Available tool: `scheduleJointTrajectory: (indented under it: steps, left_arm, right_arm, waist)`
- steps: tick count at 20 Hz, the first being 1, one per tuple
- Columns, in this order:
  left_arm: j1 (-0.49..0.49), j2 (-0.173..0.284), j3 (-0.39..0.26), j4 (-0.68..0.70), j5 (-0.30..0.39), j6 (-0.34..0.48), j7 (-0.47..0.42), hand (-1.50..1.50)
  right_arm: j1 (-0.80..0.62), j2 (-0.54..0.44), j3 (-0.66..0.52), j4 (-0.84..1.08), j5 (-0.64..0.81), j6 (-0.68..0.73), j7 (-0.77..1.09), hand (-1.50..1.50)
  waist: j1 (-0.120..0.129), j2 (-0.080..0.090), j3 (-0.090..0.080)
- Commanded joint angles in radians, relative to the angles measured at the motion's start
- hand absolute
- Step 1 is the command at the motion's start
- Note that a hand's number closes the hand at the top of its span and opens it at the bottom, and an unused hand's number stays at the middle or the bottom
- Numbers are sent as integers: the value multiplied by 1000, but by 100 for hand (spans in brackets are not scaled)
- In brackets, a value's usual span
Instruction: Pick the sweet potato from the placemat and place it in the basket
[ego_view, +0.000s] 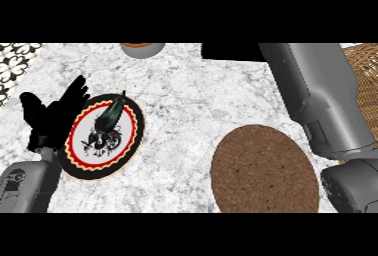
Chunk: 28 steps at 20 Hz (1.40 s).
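The round brown placemat (266, 170) lies at the lower right of the counter, and nothing shows on it. The sweet potato is not visible anywhere. A woven basket (363, 85) stands at the right edge, partly behind my right forearm (317, 100). That forearm runs from the lower right up to the top edge. A black object shows there, cut off by the view's top; my right hand is out of view. My left hand (52, 117) rests open at the left, fingers up, beside a plate.
A round plate (100, 136) with a black, red and yellow rim and a printed design lies at the left, with a dark green, eggplant-like vegetable on it. A grey bowl-like object (142, 49) with a brown top sits at the top edge. A black-and-white patterned surface (15, 62) fills the top left corner.
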Motion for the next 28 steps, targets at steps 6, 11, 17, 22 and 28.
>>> scheduleJointTrajectory:
  steps: [6,11,17,22,28]
  left_arm:
    - [4,22,40,4,14,1,0,0]
    - [34,21,38,-1,13,-8,-4,0]
    - [3,15,46,10,17,-2,6,0]
    - [59,-4,27,-17,-18,20,-19,0]
    - [74,-11,43,-24,-10,21,-19,0]
  right_arm:
    - [-26,-124,-74,111,137,1,216,150]
    - [14,-146,-104,98,163,7,211,150]
    - [95,-142,-149,65,151,-8,165,150]
    - [212,-186,-192,0,113,-66,71,150]
    - [316,-199,-249,-58,23,-143,-54,150]
  waist:
    - [-23,-4,0]
    - [-41,-14,1]
    - [-54,-16,1]
    - [-62,-19,2]
    - [-57,-16,2]
